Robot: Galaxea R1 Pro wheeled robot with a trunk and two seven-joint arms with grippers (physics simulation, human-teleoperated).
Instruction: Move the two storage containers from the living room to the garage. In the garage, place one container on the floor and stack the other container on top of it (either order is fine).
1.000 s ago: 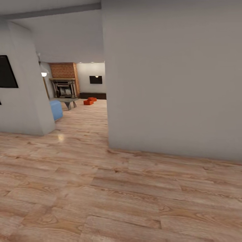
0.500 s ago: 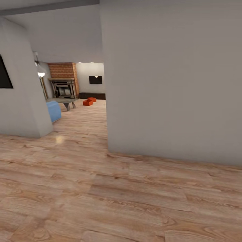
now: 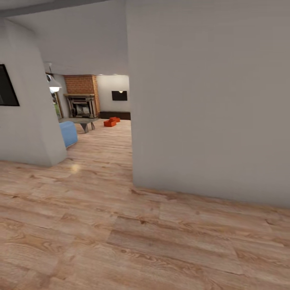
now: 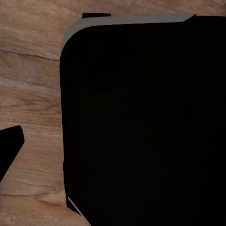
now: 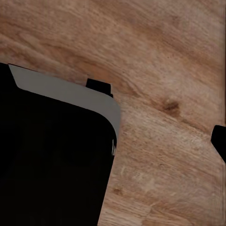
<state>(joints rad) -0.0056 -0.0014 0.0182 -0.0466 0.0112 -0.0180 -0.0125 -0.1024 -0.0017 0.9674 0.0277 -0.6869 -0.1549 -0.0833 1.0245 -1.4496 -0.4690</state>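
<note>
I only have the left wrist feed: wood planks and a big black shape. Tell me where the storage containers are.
Observer: On the head view, both storage containers sit on the light wood floor far down the opening, touching or nearly so.
Operator: Give me landmarks near them.
Observer: A brick chimney with a dark fireplace stands at their left, with a table in front of it.
Operator: Report anything along the route.
Observer: A large white wall ends right of the opening, and a blue sofa pokes out from behind the left wall.
Operator: Now the right wrist feed.
Observer: Wood planks under a black body with a grey edge; the gripper's state can't be read there.
</note>
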